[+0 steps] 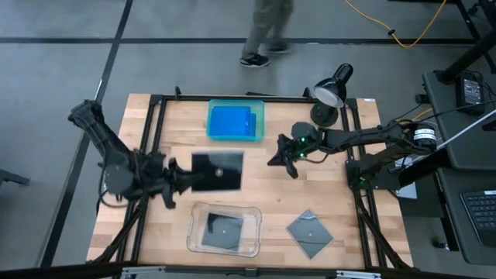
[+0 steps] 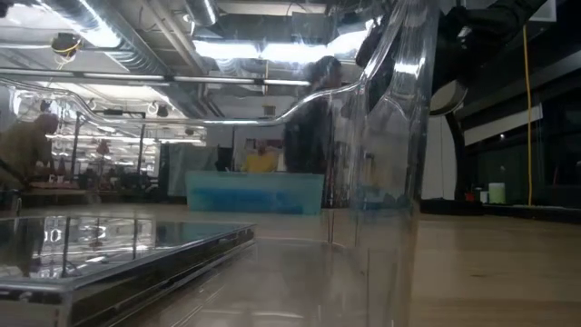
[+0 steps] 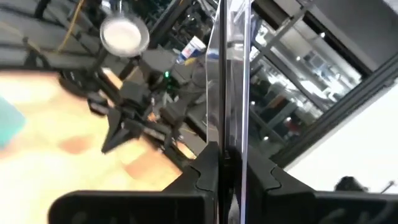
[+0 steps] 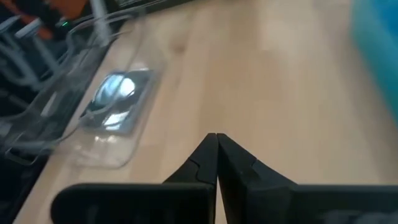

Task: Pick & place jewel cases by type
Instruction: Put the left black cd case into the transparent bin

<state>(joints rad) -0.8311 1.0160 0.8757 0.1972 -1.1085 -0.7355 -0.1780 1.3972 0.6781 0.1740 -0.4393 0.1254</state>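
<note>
My left gripper (image 1: 188, 177) is shut on a dark grey square jewel case (image 1: 218, 171) above the table's middle left. A teal tray (image 1: 259, 122) at the far middle holds blue jewel cases (image 1: 231, 122). A clear tray (image 1: 225, 246) near the front edge holds another dark grey case (image 1: 223, 229), lying flat on the tray's bottom. A third dark grey case (image 1: 310, 233) lies flat on the table at the front right, turned cornerwise. My right gripper (image 1: 284, 160) hovers right of centre, shut, with nothing between its fingers (image 4: 216, 142). My left gripper pinches the dark grey case by its left edge (image 3: 228, 140) between its two fingers. The fingers come in level from the table's left. The case is lifted clear of the table and reaches out past the fingertips toward the right, its broad face up in the high view.
A black desk lamp (image 1: 333, 85) stands at the far right corner. Black frame rails (image 1: 152, 132) run along the table's left and right sides. A person's legs (image 1: 267, 31) show on the floor beyond the far edge. Bare wood (image 1: 271, 198) lies between the trays.
</note>
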